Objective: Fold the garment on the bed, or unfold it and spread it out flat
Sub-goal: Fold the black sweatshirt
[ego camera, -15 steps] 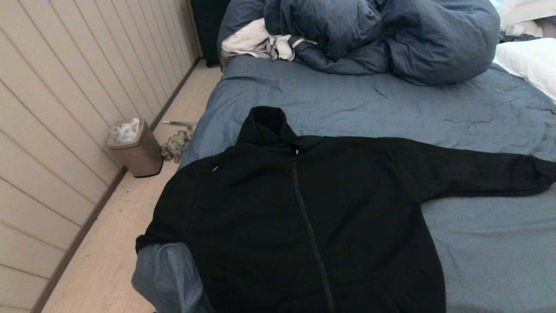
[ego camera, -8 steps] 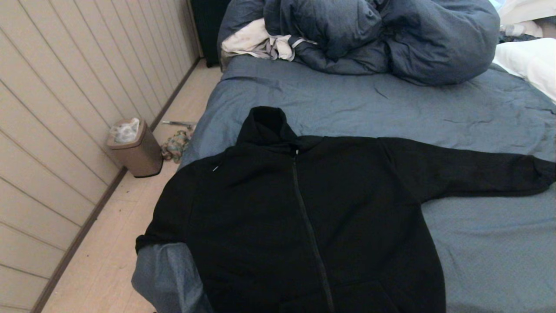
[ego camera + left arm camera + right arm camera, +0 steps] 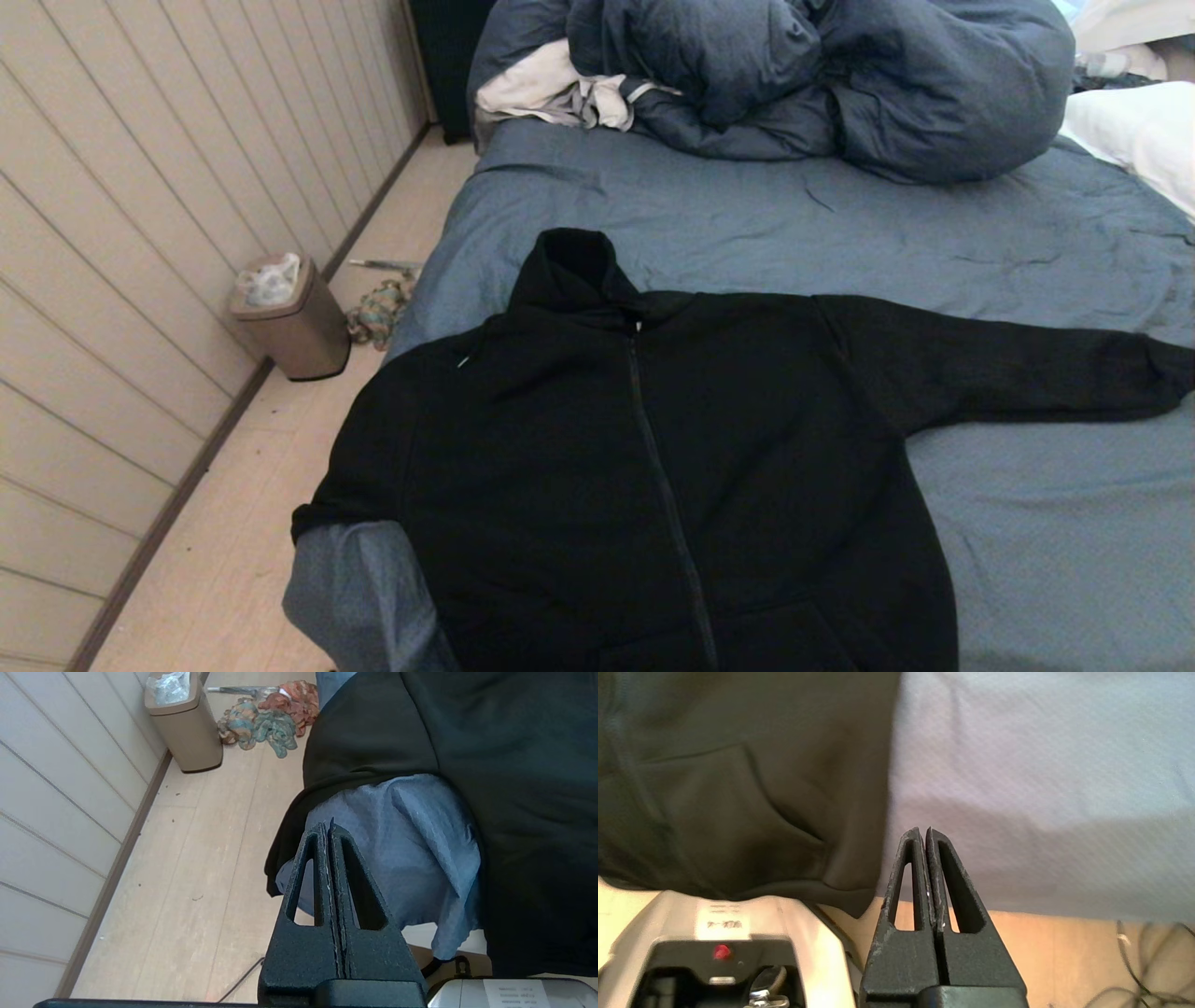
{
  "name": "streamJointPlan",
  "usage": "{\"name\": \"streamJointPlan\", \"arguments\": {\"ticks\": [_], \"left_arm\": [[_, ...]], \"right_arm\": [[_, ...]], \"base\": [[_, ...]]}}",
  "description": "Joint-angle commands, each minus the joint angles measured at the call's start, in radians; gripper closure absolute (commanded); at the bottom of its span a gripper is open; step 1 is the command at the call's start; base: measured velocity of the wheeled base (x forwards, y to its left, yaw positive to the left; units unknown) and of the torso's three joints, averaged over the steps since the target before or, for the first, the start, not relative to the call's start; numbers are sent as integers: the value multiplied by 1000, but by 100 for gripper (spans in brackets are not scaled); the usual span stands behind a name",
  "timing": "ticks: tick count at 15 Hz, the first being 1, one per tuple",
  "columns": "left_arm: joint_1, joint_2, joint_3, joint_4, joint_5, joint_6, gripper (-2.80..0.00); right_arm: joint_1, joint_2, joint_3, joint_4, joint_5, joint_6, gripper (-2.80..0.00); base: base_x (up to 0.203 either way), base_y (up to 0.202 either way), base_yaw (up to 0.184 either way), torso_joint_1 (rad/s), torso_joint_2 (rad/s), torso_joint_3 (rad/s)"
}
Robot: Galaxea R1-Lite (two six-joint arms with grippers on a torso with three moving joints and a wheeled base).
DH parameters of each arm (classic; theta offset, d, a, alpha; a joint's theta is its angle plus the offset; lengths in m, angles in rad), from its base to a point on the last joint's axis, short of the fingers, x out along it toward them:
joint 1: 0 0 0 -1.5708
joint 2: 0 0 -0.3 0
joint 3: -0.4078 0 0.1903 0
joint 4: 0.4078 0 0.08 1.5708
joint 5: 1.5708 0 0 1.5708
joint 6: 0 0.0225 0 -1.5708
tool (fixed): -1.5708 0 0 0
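The black hooded garment [image 3: 653,467] lies front up on the blue-grey bed [image 3: 934,224], zipper closed, hood toward the far end. One sleeve stretches out to the right; the other drapes over the bed's left corner. Neither arm shows in the head view. My left gripper [image 3: 327,828] is shut and empty, hanging low off the bed's near left corner, apart from the garment [image 3: 467,732]. My right gripper [image 3: 923,833] is shut and empty below the bed's near edge, beside the garment's hem and pocket [image 3: 738,798].
A puffy dark blue duvet [image 3: 822,75] and a white-grey cloth [image 3: 551,89] pile at the bed's far end. White pillows [image 3: 1134,140] lie far right. On the floor left stand a tan bin [image 3: 294,322] and a coloured cloth heap [image 3: 378,313]. The panelled wall [image 3: 140,233] runs along the left.
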Motion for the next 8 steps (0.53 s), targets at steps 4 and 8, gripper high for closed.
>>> {"name": "streamJointPlan", "arguments": {"ticks": [4,8], "left_arm": [[-1,2,3,0,0,-13,0],[-1,2,4,-4,3,-26,0]], "right_arm": [[-55,-224,-4,26,43,-15,0],[-49,-249,5,32,62,-3,0]], "base": [[0,0,0,0,0,0],[0,0,0,0,0,0]]}}
